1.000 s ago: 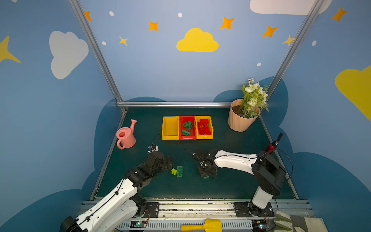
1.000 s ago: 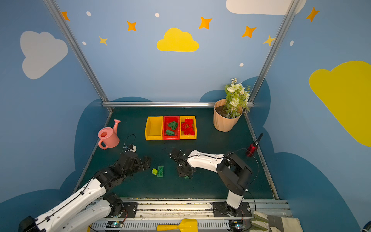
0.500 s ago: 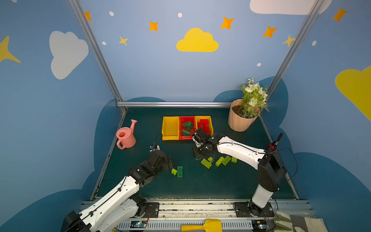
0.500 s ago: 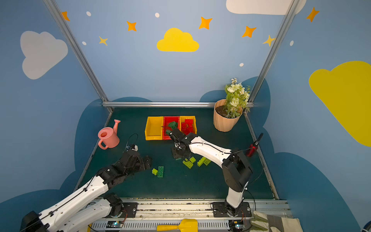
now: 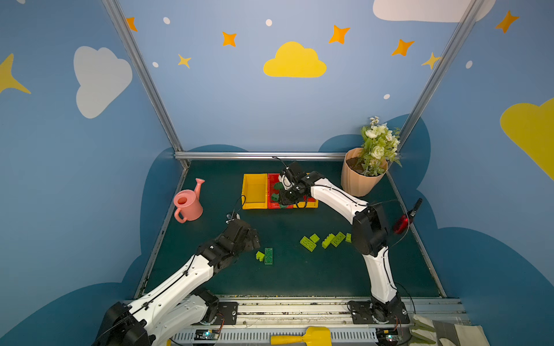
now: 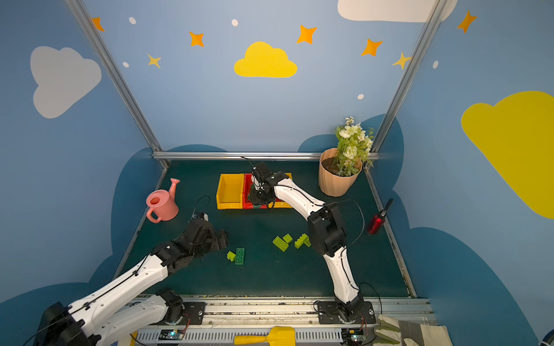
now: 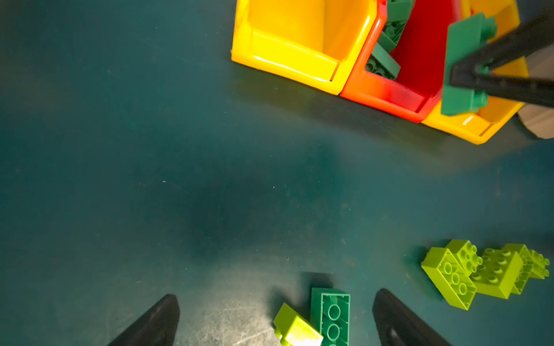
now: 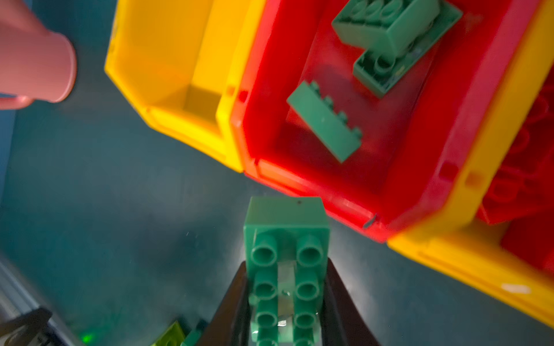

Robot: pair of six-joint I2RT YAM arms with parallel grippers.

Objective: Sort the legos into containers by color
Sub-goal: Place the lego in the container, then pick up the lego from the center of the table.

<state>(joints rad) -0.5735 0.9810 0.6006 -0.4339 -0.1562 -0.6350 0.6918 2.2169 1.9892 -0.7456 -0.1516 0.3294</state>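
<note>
Right gripper point(image 8: 286, 269) moved from mat to red bin point(image 5: 273, 206), clamped on a dark green brick point(image 8: 286, 218). Left gripper point(image 7: 277, 298) wide open, empty.

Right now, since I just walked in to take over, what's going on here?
The right fingers are shut on a dark green brick, held at the red bin, which holds more dark green bricks. The left fingers are open, hovering by a lime brick and a green brick on the mat. More lime bricks lie loose; one yellow bin is empty.
</note>
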